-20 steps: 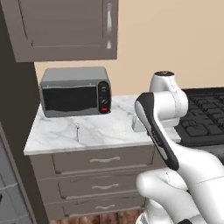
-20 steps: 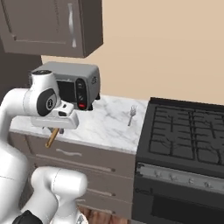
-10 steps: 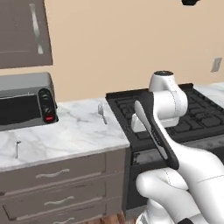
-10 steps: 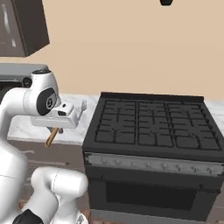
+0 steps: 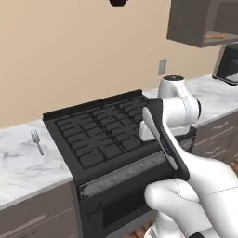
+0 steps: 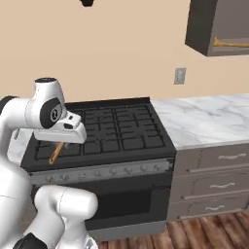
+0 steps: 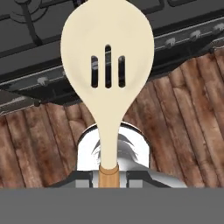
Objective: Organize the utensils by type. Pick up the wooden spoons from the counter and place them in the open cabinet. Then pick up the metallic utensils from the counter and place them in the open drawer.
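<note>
- The two-finger gripper is clamped on the orange-brown handle of a wooden spoon with a pale, slotted bowl; in the hand view the bowl points away from the hand, over the front edge of the black gas stove and the wood plank floor.
- In the right base view the spoon's handle sticks down below the hand, near the stove front.
- The open grey-brown wall cabinet sits up at the far right; another orange-brown wooden spoon already lies on its shelf.
- A small silvery metal fork waits on the white marble counter left of the stove.
- Risks, as I judge them: the grip is only on the handle's end, so a swing up to the cabinet could let the spoon pivot or slip; the long bowl could knock the cabinet edge or push the shelved spoon.
</note>
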Controlling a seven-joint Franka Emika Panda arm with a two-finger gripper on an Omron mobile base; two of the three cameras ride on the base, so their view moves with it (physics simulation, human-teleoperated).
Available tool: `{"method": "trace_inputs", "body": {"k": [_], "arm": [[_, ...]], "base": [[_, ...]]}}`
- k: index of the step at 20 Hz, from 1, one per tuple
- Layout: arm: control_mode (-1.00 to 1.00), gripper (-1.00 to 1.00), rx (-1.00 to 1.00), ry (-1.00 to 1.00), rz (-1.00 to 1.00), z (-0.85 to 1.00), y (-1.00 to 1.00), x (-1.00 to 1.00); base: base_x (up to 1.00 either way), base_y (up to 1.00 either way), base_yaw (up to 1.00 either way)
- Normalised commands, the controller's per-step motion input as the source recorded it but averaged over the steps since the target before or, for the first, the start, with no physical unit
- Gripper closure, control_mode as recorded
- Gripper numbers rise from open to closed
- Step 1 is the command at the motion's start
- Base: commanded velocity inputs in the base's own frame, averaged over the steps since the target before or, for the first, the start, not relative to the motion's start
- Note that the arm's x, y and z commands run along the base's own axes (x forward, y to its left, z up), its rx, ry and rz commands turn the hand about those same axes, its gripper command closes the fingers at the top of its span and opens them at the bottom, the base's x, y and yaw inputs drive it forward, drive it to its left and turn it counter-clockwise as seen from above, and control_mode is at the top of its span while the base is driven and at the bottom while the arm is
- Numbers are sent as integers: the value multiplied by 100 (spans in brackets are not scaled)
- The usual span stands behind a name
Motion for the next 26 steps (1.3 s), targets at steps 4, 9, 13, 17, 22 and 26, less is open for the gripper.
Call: {"method": "trace_inputs", "body": {"k": [4, 9, 13, 17, 22, 26], "arm": [[100, 100, 0, 0, 0, 0, 0, 0], [100, 100, 0, 0, 0, 0, 0, 0], [100, 100, 0, 0, 0, 0, 0, 0], [100, 100, 0, 0, 0, 0, 0, 0], [100, 100, 0, 0, 0, 0, 0, 0], [100, 100, 0, 0, 0, 0, 0, 0]], "base": [[24, -87, -23], [41, -87, -8], [60, -87, 0], [64, -81, 3], [61, -75, 11], [58, -63, 24]]}}
